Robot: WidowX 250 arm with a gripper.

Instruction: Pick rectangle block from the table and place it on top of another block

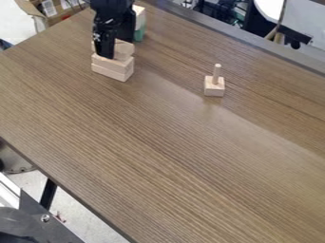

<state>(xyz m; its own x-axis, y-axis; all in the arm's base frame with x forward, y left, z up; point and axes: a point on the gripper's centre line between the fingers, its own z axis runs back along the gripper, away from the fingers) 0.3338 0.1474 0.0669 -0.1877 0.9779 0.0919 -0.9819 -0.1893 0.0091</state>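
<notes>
Labels are borne by the carton [57, 6] at far left, wording illegible; the gripper [114, 49] is held at the stack [112, 71], where the top block [125, 51] is laid, probably for alignment; whether it is gripped cannot be told; the peg block [215, 88] is set apart, right.

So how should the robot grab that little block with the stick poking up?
I'd go for the upper part of the stick, coming straight down from above. It stands up from the middle of its small, chunky base and is much thinner, so it looks easy to squeeze from two opposite sides.
</notes>
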